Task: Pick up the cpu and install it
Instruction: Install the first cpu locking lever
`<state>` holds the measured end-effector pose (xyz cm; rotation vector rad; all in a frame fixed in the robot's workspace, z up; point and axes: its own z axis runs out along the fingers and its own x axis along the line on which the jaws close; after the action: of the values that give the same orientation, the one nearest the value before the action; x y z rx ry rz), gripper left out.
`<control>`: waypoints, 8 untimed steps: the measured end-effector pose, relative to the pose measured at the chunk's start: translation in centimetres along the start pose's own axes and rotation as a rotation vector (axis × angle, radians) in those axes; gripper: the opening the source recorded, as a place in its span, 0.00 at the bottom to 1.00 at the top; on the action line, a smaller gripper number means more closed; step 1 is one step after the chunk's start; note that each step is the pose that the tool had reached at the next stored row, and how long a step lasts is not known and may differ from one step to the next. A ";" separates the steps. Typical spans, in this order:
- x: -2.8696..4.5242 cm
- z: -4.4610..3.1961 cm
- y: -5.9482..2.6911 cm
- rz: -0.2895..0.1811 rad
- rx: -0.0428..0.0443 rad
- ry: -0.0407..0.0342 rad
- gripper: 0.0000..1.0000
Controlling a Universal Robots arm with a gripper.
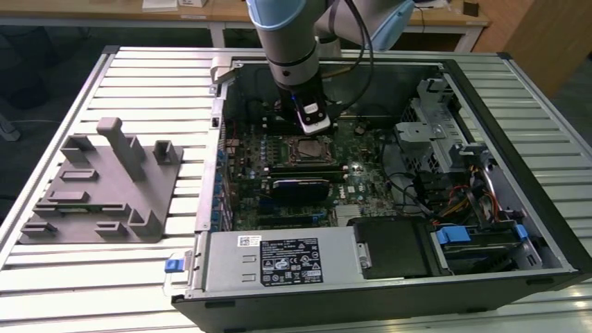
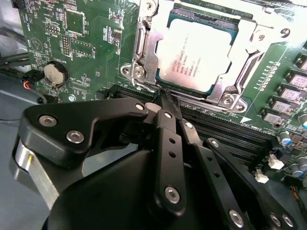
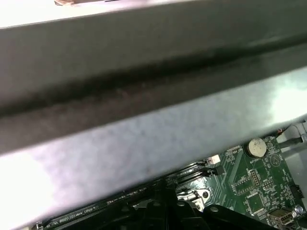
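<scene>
In the second wrist view the black gripper [image 2: 164,93] fills the lower half of the frame, its jointed metal links studded with bright screws, and its two thin fingertips are pressed together with nothing between them, their tip meeting the lower edge of the socket frame [image 2: 144,48]. Just above that tip, in the upper middle of the frame, the cpu [image 2: 194,52] lies flat in its socket: a pale silvery square with fine dark print, bordered by a thin darker rim and ringed by the bright stamped steel of the frame. Around it spreads the green motherboard [image 2: 86,28], and a round, shiny coin cell [image 2: 55,74] sits at the left.

The first wrist view shows a broad, dull grey metal case wall [image 3: 144,96] across most of the frame, smooth and slightly scuffed; the same coin cell [image 3: 255,147] appears at the lower right.

The exterior view gives the wider setting. The arm [image 1: 291,41] reaches straight down into an open black computer case [image 1: 518,90], and the cpu [image 1: 306,148] sits at the centre of the frame, just below the arm's end. At the left of the frame a grey plastic fixture [image 1: 102,187] with upright posts rests on a ribbed white table [image 1: 138,76]. A silvery power supply [image 1: 277,260] with a printed label lies at the lower middle.
</scene>
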<state>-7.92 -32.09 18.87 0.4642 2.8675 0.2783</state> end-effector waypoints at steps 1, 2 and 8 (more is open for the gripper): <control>0.00 0.01 0.00 0.000 -0.0016 0.0003 0.11; 0.00 0.00 0.00 0.001 -0.0025 0.0006 0.11; -0.01 -0.06 0.03 0.004 -0.0133 0.0036 0.11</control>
<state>-7.92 -32.07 18.94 0.4667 2.8668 0.2989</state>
